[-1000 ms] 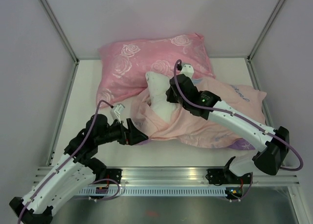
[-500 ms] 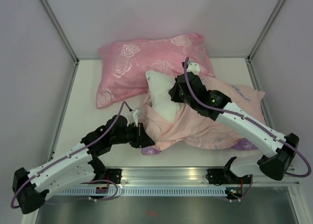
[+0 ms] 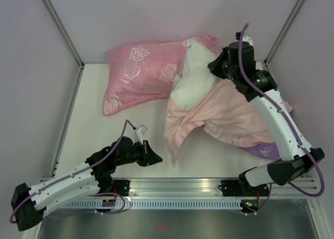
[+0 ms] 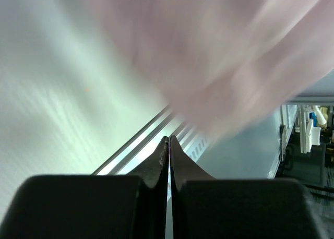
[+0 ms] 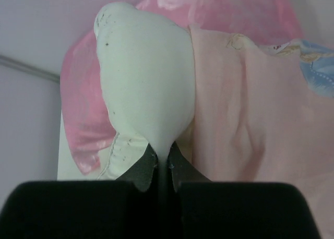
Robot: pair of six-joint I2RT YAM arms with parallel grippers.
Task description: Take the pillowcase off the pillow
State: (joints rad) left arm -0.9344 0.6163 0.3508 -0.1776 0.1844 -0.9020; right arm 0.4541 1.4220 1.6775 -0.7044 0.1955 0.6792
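Left gripper (image 3: 155,159) has been clamped shut on nothing, so the pillowcase (image 3: 229,114) got dragged back with the pillow (image 3: 192,86), which is pinched by the right gripper (image 3: 213,68) and only half freed.

The pillowcase (image 3: 229,114) is seen as thin, matt, pale pink cloth, softly creased. The pillow (image 3: 195,82) is covered in plain white matt cloth, specked dark near a seam. A satin sheen is shown by the rose-patterned pillow (image 3: 141,72). The table (image 3: 94,124) is smooth matt white; the front rail (image 3: 177,186) is ribbed metal.
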